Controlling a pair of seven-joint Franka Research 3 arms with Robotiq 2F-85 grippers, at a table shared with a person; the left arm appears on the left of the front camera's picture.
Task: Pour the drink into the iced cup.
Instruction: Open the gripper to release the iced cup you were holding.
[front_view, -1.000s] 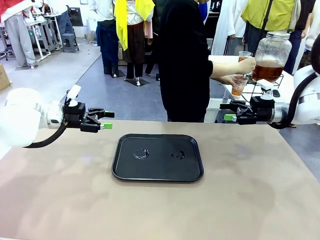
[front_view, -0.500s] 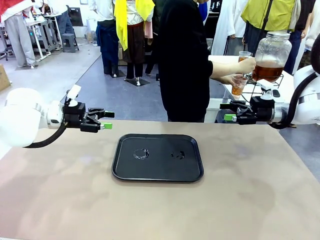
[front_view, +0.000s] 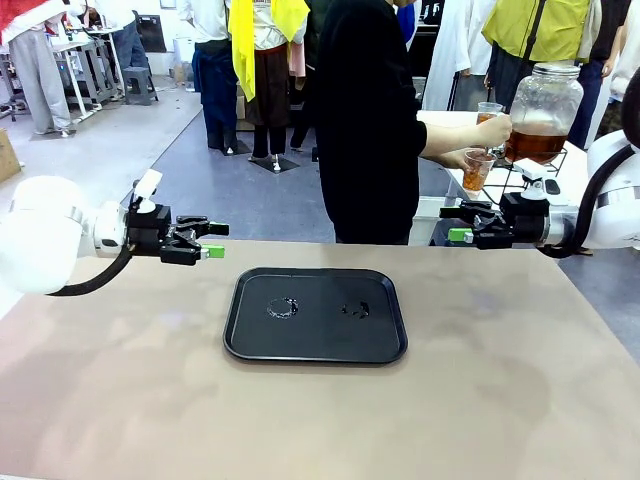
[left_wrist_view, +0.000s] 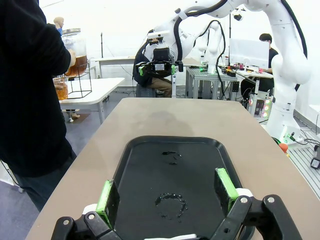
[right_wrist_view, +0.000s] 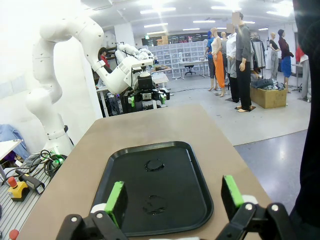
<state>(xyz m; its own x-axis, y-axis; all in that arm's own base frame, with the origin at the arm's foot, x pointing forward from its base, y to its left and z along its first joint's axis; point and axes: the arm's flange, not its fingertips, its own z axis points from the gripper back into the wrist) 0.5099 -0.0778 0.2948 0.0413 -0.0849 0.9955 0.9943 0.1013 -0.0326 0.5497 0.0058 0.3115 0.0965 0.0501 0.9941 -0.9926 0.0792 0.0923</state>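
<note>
Black and flat, the tray (front_view: 315, 315) lies in the middle of the brown table (front_view: 480, 400). It has two small wet ring marks on it. From the tray, the left gripper (front_view: 208, 240) hangs in the air at about 10 o'clock, past the tray's edge. Its green pads (left_wrist_view: 105, 196) are spread wide, with nothing between them. The right gripper (front_view: 458, 224) hangs in the air at about 2 o'clock from the tray. Its fingers are spread wide too, and it holds nothing.

A person in a black top (front_view: 365, 120) stands at the far side of the table, at 12 o'clock from the tray, turned toward a side table. On that side table, up at about 1 o'clock, stands a big glass jar (front_view: 543, 110) on a wire stand. The drink (front_view: 533, 145) is the amber-brown liquid in the bottom part of the jar. The person holds a clear cup (front_view: 478, 169) under the jar with one hand, and there is some amber drink in it. The other hand (front_view: 494, 130) is up by the jar, next to a second cup (front_view: 488, 111).
</note>
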